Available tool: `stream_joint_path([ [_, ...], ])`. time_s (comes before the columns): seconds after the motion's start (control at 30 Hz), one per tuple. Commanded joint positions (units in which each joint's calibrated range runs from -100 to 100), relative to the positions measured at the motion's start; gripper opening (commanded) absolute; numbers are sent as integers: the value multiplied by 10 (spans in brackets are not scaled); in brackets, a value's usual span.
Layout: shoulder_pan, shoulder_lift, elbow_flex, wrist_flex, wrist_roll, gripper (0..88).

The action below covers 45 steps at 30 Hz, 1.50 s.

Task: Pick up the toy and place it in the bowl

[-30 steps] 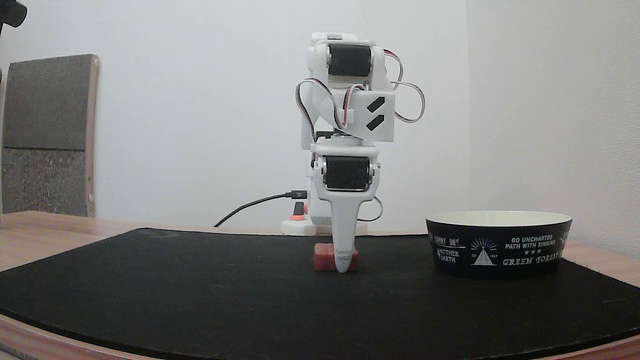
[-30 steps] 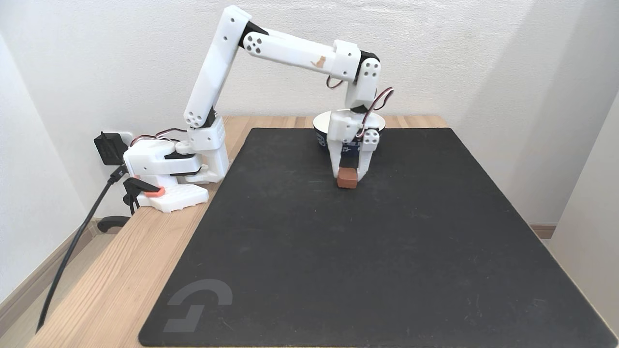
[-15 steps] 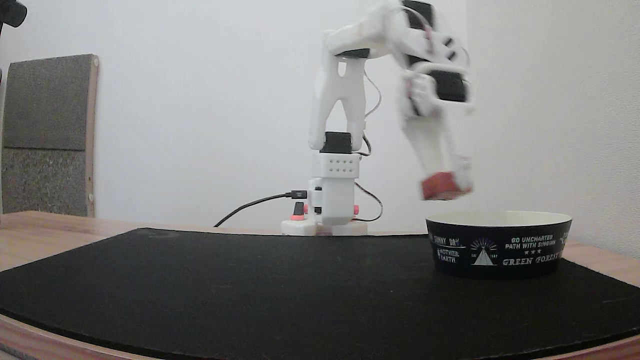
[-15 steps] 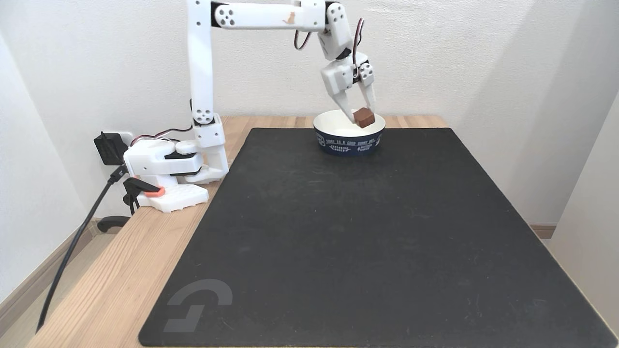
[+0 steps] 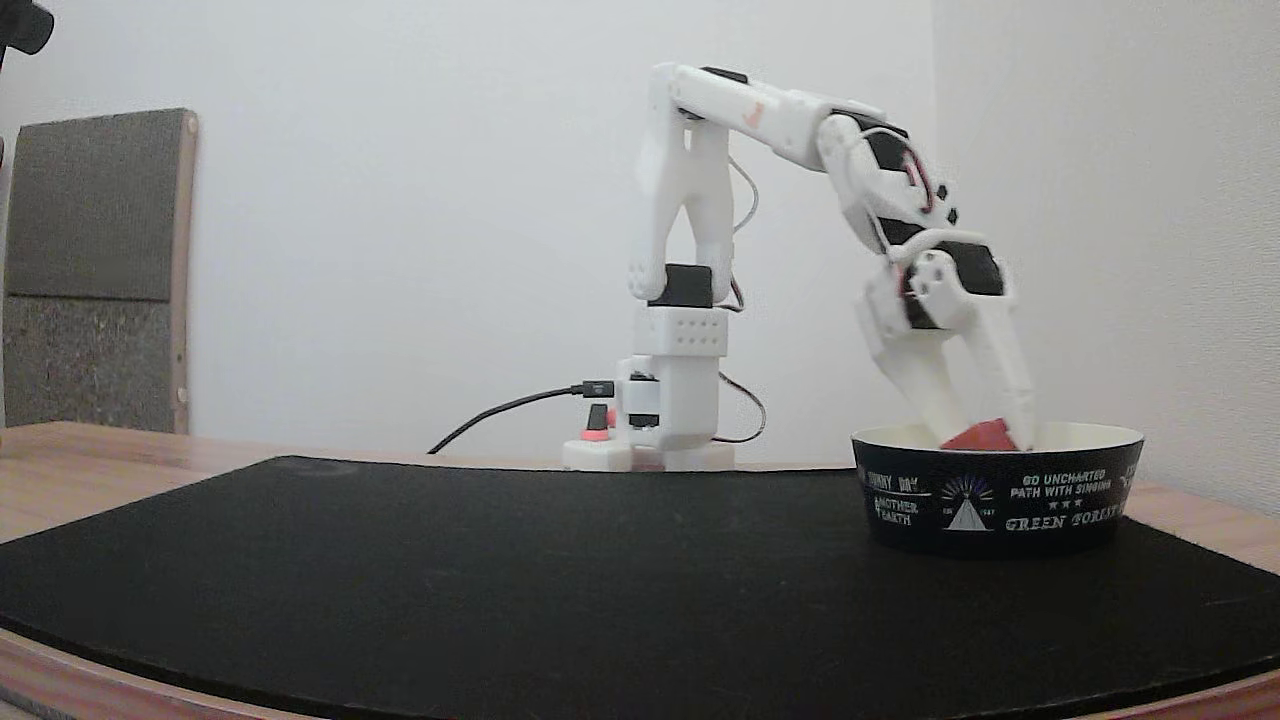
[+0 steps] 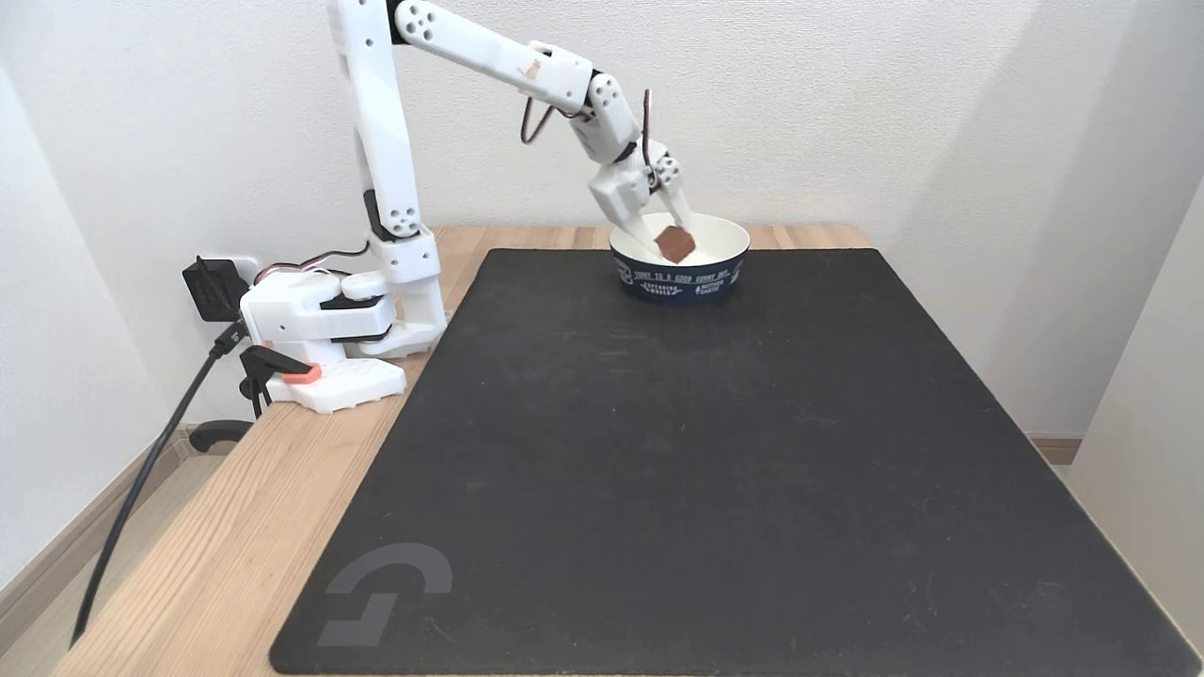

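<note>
The black bowl point(image 5: 1000, 495) with white print stands on the right of the mat in a fixed view, and at the mat's far edge point(image 6: 679, 280) in the other. My gripper point(image 5: 985, 436) reaches down into it at a slant, its fingertips below the rim. The dull-red toy point(image 5: 980, 437) sits between the two white fingers, only its top showing over the rim. From above, the toy point(image 6: 674, 244) hangs tilted inside the cream interior with my gripper point(image 6: 673, 246) shut on it. Whether it touches the bowl's floor cannot be told.
A large black mat point(image 6: 715, 470) covers most of the wooden table point(image 6: 235, 527). The arm's base point(image 6: 324, 334) is clamped at the left edge, with a black cable point(image 6: 141, 480) trailing off. White walls stand close behind and to the right. A grey board point(image 5: 95, 270) leans at the left.
The gripper lifted the toy off the mat's middle, swung it over to the bowl, and has now lowered it from above the rim down inside the bowl.
</note>
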Motion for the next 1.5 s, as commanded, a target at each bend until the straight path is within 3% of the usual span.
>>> stream_joint_path([
  [0.0,-5,-29,-12,-10,1,342],
  [0.27,92,-80,-121,23,1,322],
  [0.37,161,-162,-149,63,1,181],
  [0.47,212,-216,-126,73,1,102],
  [0.6,265,-301,42,118,1,93],
  [0.8,244,-459,399,36,-3,93],
  [1.13,224,-857,701,60,-4,93],
  [1.27,238,-1024,756,151,-4,93],
  [1.47,291,-1022,756,158,-4,93],
])
